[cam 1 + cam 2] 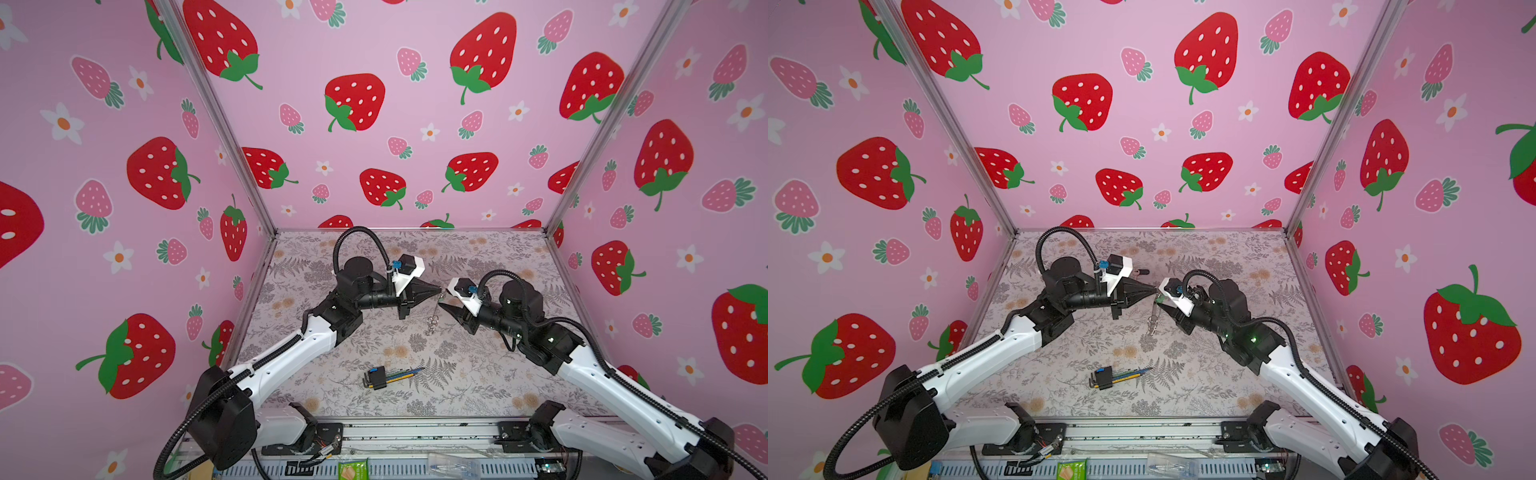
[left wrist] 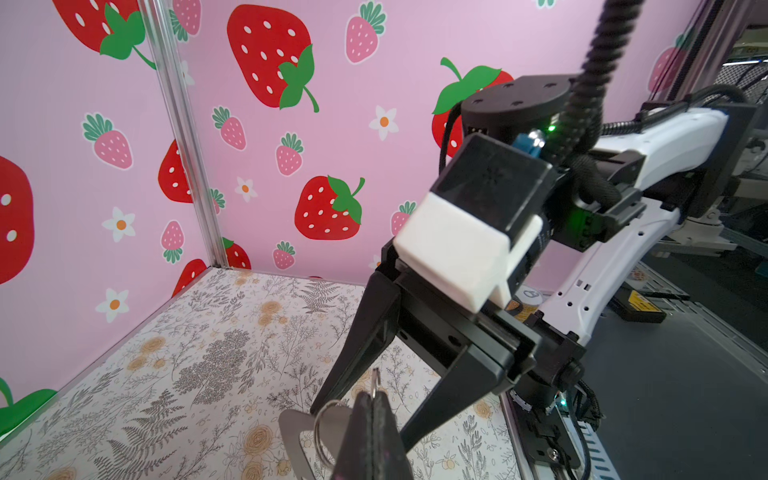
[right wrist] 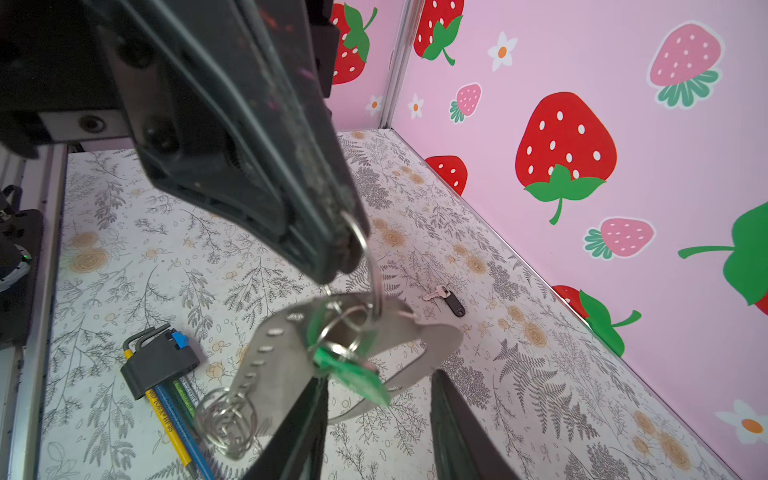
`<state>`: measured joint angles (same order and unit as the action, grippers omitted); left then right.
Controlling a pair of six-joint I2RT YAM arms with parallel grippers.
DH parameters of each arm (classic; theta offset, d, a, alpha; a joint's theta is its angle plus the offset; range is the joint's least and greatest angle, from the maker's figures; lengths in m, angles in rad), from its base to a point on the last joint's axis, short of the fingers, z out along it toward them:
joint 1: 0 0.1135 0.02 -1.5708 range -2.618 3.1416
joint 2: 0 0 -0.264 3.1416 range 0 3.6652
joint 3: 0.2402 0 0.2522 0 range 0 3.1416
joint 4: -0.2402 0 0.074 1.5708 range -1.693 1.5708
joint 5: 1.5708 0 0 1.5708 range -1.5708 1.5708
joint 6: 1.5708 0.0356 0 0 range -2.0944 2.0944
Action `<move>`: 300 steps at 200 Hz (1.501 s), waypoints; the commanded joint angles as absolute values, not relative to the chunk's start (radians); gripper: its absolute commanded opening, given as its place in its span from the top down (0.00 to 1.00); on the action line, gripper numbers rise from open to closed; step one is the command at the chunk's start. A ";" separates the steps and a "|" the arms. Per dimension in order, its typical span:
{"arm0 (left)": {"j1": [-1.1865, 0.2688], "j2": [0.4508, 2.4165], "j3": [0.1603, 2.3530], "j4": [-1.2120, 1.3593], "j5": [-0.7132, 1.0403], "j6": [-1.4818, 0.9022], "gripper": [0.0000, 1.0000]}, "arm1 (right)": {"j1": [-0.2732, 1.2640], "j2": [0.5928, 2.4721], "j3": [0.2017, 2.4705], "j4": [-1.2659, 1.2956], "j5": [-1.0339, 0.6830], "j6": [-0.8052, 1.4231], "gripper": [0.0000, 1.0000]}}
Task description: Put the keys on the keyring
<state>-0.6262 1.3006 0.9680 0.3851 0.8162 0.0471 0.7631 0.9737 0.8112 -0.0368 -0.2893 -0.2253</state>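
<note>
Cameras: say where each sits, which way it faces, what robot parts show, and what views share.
Top views: high in front, looking down and back over the table; both arms, left gripper and right gripper tip to tip at the hanging keyring.
Left wrist: on the left arm, facing the open right gripper past its own shut jaws.
Right wrist: on the right arm, facing the left gripper past its own open jaws.
Shared: all show the keyring.

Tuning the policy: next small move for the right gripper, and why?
Probably close the right gripper on the hanging keyring: its jaws are open, and the green key seems to hang on the keyring held by the shut left gripper.
</note>
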 commanded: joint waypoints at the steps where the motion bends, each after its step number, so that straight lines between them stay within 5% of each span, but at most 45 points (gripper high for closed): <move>1: -0.621 1.306 1.018 0.436 0.868 0.034 1.00 | 0.758 0.959 0.808 0.018 -0.379 -0.196 0.57; 33: -0.621 1.316 1.025 0.451 0.887 0.020 1.00 | 0.757 0.959 0.813 0.030 -0.425 -0.204 0.62; 102: -0.615 1.307 1.036 0.409 0.868 0.059 1.00 | 0.758 0.947 0.811 -0.010 -0.442 -0.212 0.88; 197: -0.594 1.259 1.045 0.140 0.819 0.261 1.00 | 0.756 1.005 0.996 -0.266 -0.314 -0.365 0.96; 283: -0.577 1.263 0.999 0.143 0.800 0.245 1.00 | 0.755 1.092 1.100 -0.310 -0.302 -0.445 0.98; 300: -0.538 1.273 0.954 0.246 0.820 0.143 0.80 | 0.756 1.126 1.110 -0.327 -0.286 -0.469 0.98</move>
